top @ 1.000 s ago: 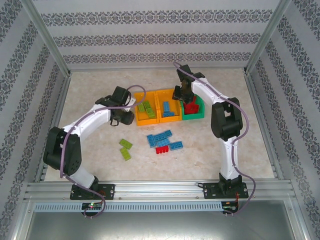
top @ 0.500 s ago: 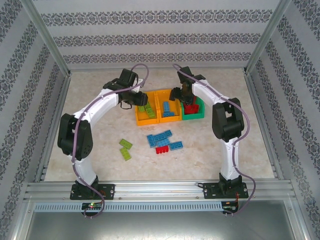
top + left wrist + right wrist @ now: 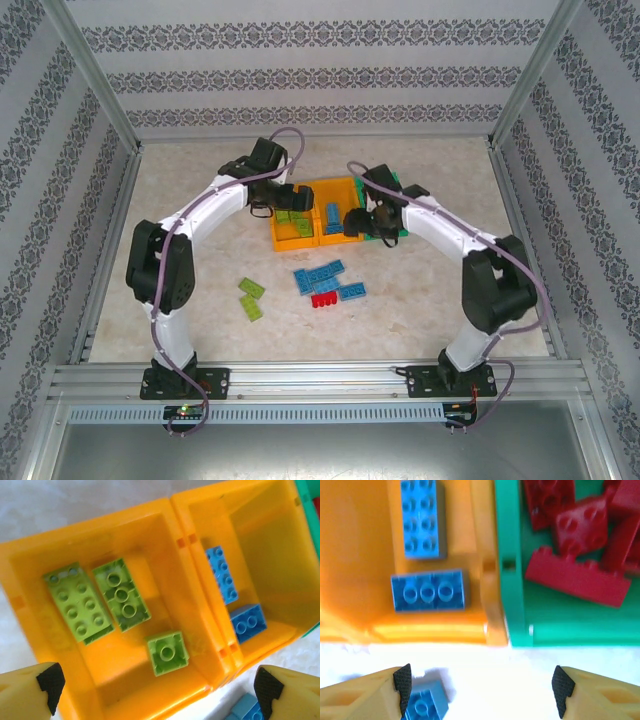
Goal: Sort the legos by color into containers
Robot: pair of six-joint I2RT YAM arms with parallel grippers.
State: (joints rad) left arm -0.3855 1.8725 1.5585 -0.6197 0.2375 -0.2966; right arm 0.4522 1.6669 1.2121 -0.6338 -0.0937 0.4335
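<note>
Near left on table (image 3: 210, 300): two lime legos (image 3: 252, 298), loose. Just right of them: loose blue cluster (image 3: 325, 277), red piece (image 3: 322, 299) at its near edge. Over left orange bin (image 3: 30, 580): left gripper (image 3: 156, 687), jaws spread wide, nothing held. Bin contains three lime bricks (image 3: 121, 595). In middle orange bin (image 3: 355, 555): two blue bricks (image 3: 428, 591). Above near rims of middle and green bins: right gripper (image 3: 482, 686), fingers well apart, empty. Far right, green bin (image 3: 512, 580): red bricks (image 3: 575, 575) piled inside.
</note>
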